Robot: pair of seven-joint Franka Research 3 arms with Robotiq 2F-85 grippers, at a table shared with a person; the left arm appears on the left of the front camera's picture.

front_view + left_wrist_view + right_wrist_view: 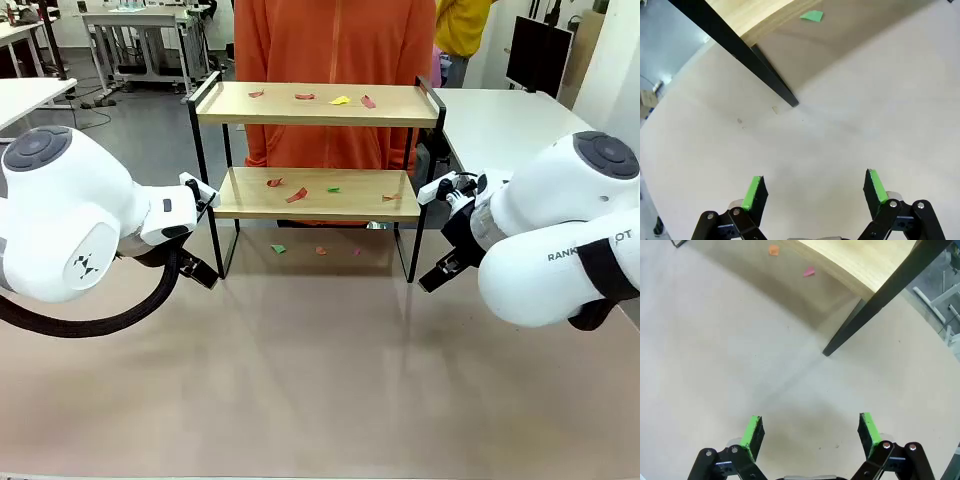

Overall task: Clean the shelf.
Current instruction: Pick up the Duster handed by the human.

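Front faces shelf (pixel 300 112); both wrists overlook its base.

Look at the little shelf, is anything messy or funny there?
Yes. Small coloured scraps are scattered over the shelf: some on its top board, some on the lower board, and a few on the table underneath. The shelf itself stands straight and looks undamaged.

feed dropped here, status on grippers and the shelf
Left gripper open, empty, by left leg of shelf. Right gripper open, empty, by right leg. Paper scraps on both levels and table beneath. Person behind shelf.
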